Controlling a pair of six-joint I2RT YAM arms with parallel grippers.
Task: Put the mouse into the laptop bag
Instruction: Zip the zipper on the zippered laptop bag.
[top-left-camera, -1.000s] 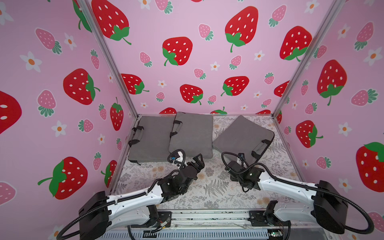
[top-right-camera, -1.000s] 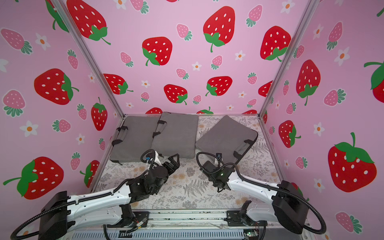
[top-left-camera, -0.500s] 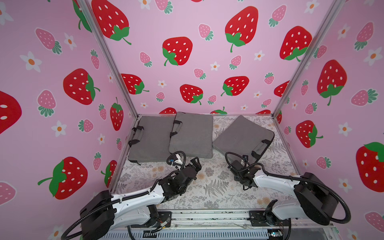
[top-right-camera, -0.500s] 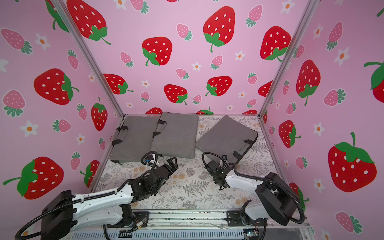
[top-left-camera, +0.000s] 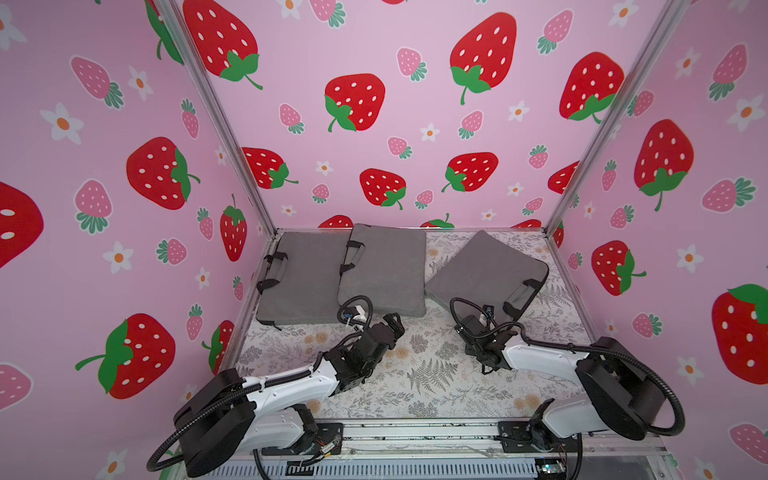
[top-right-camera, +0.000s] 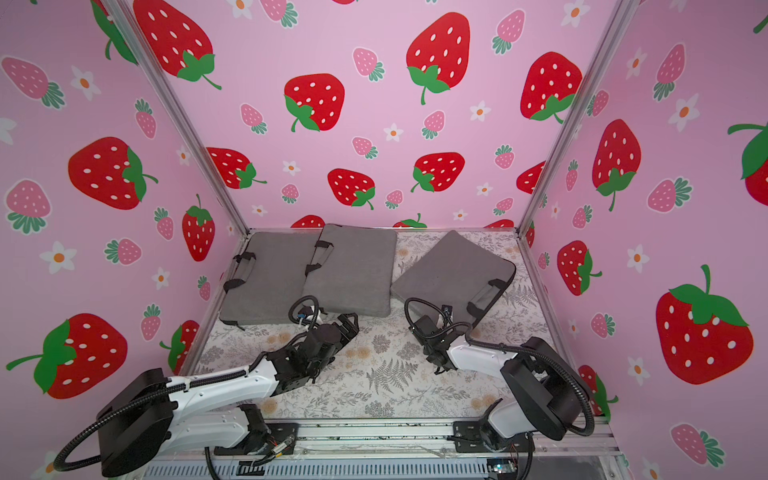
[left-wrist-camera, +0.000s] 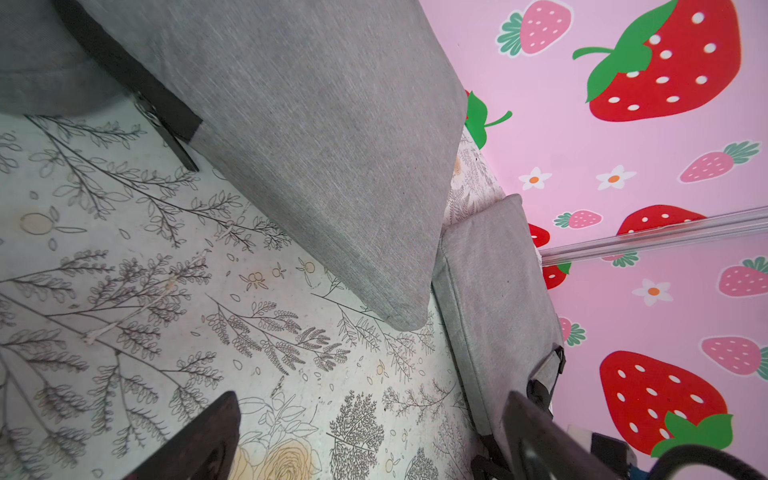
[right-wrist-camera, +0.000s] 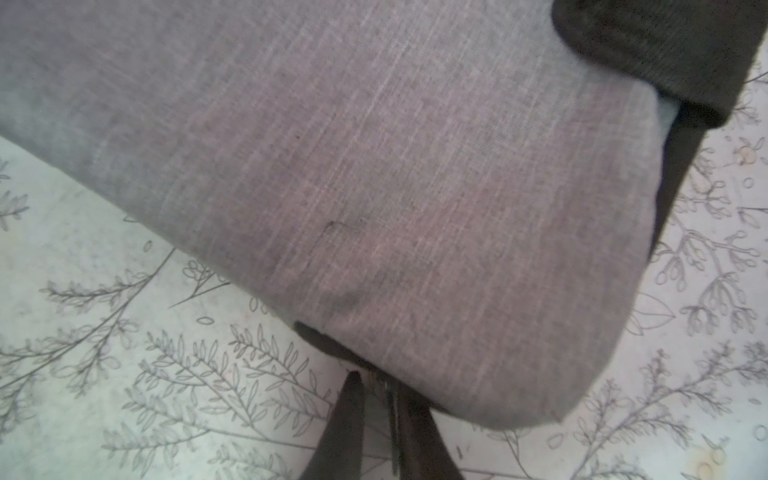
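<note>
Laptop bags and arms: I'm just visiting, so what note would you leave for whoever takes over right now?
Left end effector: open, empty, over the table by the middle bag.
Right end effector: pinched shut on what looks like the zip pull at a corner of the right bag.
The mouse: not visible in any view.
Done: zip gripped; no bag seen open.
Left to do: open the bag, find the mouse, put it inside.

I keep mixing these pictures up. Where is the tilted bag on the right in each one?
Both top views: right bag, back right, tilted.
Left wrist: edge-on, beside the pink wall.
Right wrist: fills most of the picture.
Shared landmark: its handle with black ends.
</note>
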